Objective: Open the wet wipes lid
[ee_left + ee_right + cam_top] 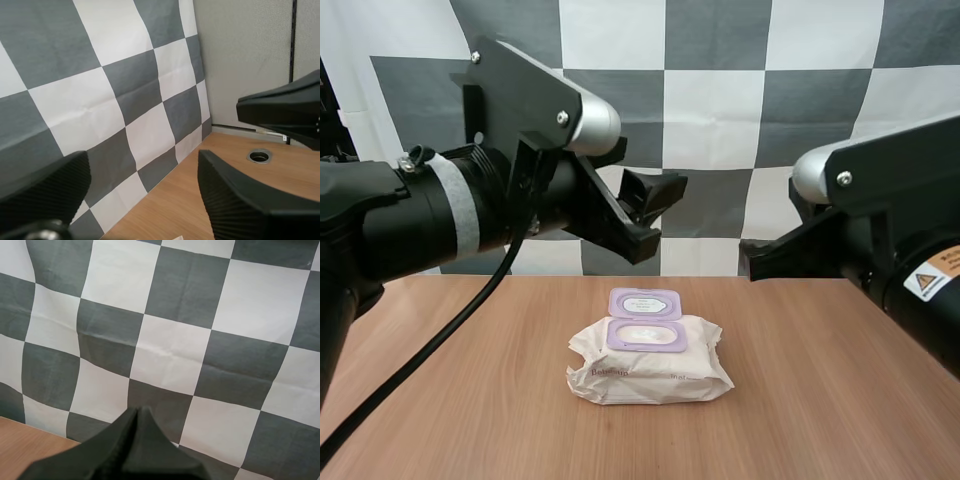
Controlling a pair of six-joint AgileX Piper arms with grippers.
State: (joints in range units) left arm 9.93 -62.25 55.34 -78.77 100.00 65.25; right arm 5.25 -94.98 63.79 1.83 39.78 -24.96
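High view, pack: I see the pack of wet wipes [650, 372] lying mid-table on the wood-grain table [840, 400]. It is a soft, crinkled cream pouch, and I cannot read the faint print on its near face.
High view, lid: the purple lid [644, 302], a rounded rectangle of stiff plastic, is flipped back toward the far side. Its matching opening rim [645, 335] is bared on the pack's top.
High view, left gripper: my left gripper [660, 216] hangs above and beyond the pack, black fingers spread, nothing between them.
High view, right gripper: my right gripper [752, 258] points in from the right, apart from the pack. Its arm is cut off at the edge.
Left wrist view, claw: the left gripper's [145, 200] ribbed inner faces look at each other across a wide gap, both cut off.
Left wrist view, other arm: the right gripper's smooth dark tip [280, 112] hangs over the table near a round metal-rimmed hole [259, 156].
Right wrist view, claw: the right gripper [139, 416] has its fingers pressed together into one matte black wedge, empty.
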